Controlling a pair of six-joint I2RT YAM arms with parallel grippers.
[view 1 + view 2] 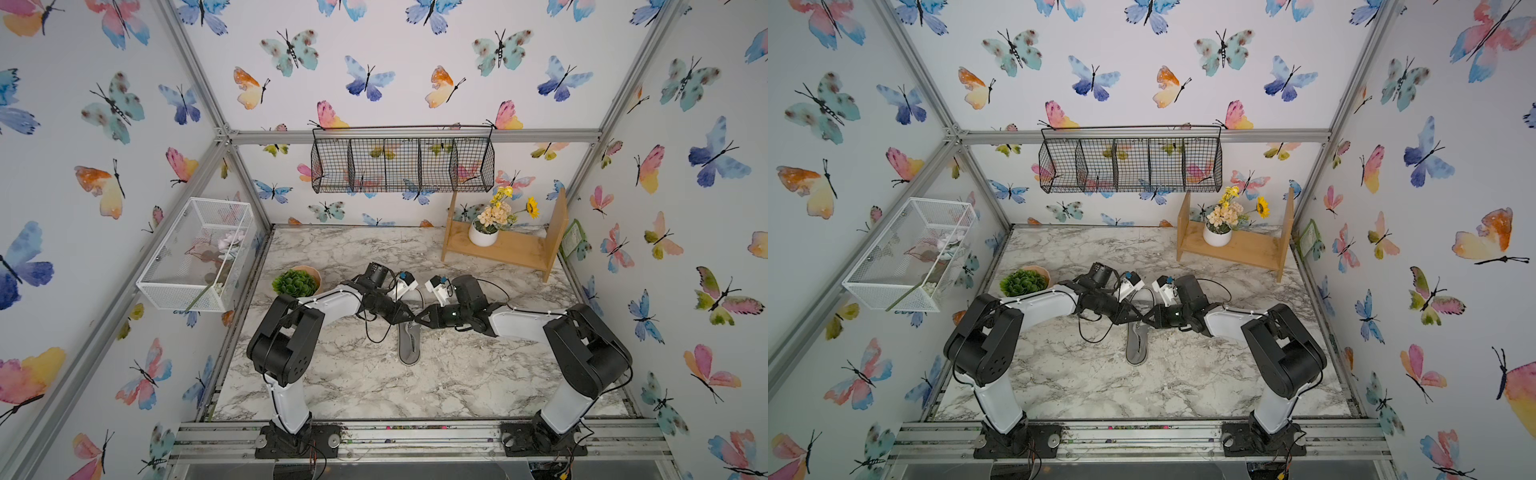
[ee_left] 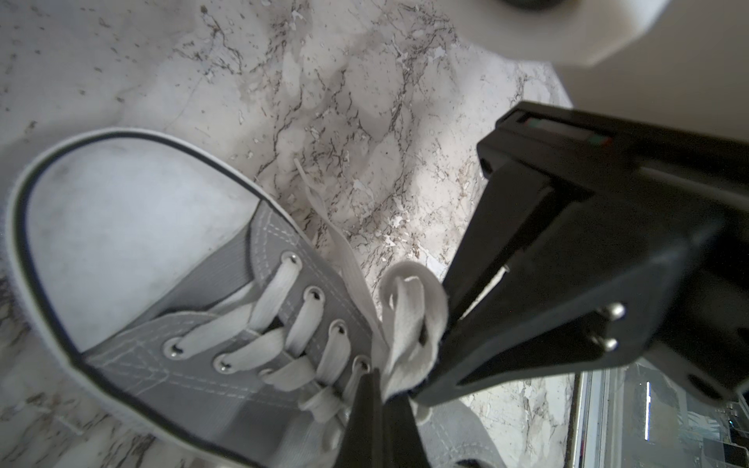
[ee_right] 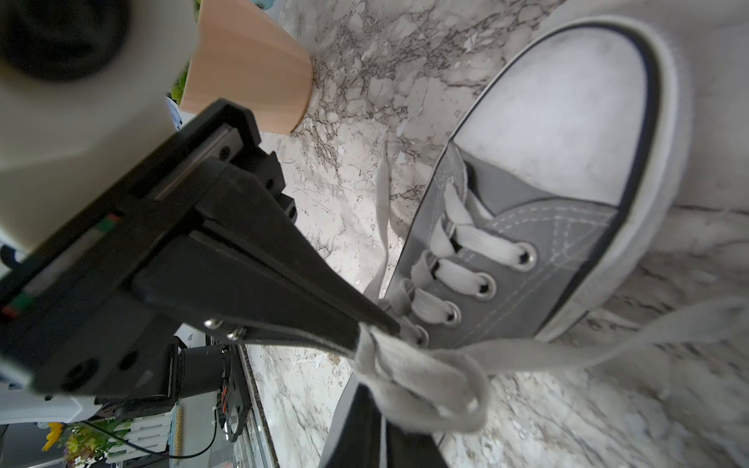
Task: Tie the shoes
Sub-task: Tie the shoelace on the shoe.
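A grey canvas shoe (image 1: 409, 347) (image 1: 1136, 347) with a white toe cap (image 2: 133, 239) (image 3: 567, 133) lies mid-table, toe pointing to the back. Both grippers meet tip to tip over its eyelets. My left gripper (image 1: 409, 316) (image 2: 383, 389) is shut on the white lace, just off the nearest eyelets. A lace loop (image 2: 409, 320) (image 3: 425, 385) bunches between the two tips. My right gripper (image 1: 418, 319) (image 3: 381, 409) is shut on that loop from the other side. One loose lace end (image 3: 608, 344) trails off across the table. Another lace end (image 2: 324, 210) lies flat beside the shoe.
A potted green plant (image 1: 296, 282) stands just behind my left arm. At the back right is a wooden shelf (image 1: 507, 249) with a white flower pot (image 1: 483, 235). A white wire basket (image 1: 195, 257) hangs on the left wall, a black one (image 1: 403, 164) on the back wall.
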